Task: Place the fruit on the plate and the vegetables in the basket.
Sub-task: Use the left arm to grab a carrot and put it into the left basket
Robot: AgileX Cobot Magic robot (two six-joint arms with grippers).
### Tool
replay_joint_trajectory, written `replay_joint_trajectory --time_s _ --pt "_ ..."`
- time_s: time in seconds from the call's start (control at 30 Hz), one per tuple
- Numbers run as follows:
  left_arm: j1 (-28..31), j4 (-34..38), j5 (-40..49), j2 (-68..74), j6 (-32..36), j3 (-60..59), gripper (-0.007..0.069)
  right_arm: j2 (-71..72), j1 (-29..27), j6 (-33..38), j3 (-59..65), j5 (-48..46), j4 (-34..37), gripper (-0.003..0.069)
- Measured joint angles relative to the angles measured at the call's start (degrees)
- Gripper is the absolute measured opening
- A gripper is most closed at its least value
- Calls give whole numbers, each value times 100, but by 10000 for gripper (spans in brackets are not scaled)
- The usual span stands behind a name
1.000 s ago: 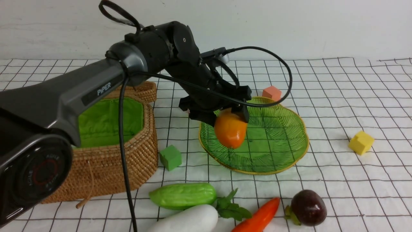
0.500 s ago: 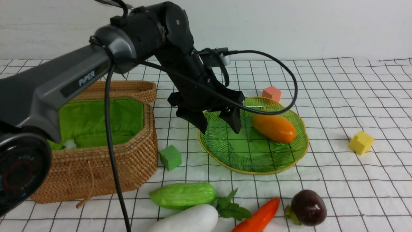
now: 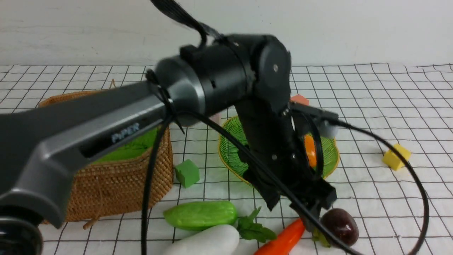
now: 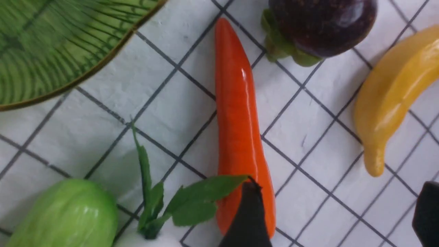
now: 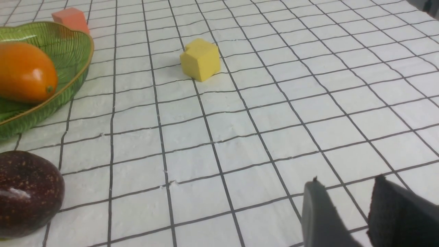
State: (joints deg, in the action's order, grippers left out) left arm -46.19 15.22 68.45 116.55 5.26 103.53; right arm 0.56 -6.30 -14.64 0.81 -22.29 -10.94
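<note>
The orange mango [image 3: 310, 150] lies on the green glass plate [image 3: 230, 152], mostly hidden behind my left arm. My left gripper [image 3: 292, 215] hangs open over the near cloth, between the orange-red carrot [image 3: 283, 239] and the purple mangosteen [image 3: 339, 221]. In the left wrist view one finger [image 4: 248, 216] overlaps the carrot [image 4: 236, 120] and only cloth lies between the jaws [image 4: 337, 206]. The banana [image 4: 394, 92] lies beside the mangosteen [image 4: 322, 24]. The green cucumber [image 3: 200, 214] and the white vegetable [image 3: 208, 242] lie at the front. My right gripper [image 5: 346, 180] is open over bare cloth.
The rattan basket [image 3: 116, 191] with green lining stands at the left. A green foam cube [image 3: 187, 172] sits between basket and plate. A yellow cube [image 3: 396, 157] lies at the right, and an orange cube [image 3: 299, 99] shows behind the plate.
My left gripper let the mango go onto the plate, then swung toward the front, and now hangs over the carrot and mangosteen.
</note>
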Motion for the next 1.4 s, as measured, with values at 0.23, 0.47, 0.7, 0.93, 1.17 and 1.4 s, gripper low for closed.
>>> replay_joint_trajectory --time_s 0.23,0.47,0.7,0.93,1.17,1.4 --pt "-126 -207 -465 664 -7 -14 575 0 0 0 0 0 0 238" --pt "-126 -258 -648 1034 4 -14 563 0 0 -5 0 0 0 238" --pt "-126 -458 -622 1094 21 -14 362 0 0 -17 0 0 0 238" --pt "-126 -464 -394 713 21 -14 255 0 0 -17 0 0 0 238" --pt "-85 -824 -297 -773 -109 -14 255 0 0 -41 0 0 0 238" --pt "1034 -2304 117 -2075 637 -8 255 0 0 -47 0 0 0 238"
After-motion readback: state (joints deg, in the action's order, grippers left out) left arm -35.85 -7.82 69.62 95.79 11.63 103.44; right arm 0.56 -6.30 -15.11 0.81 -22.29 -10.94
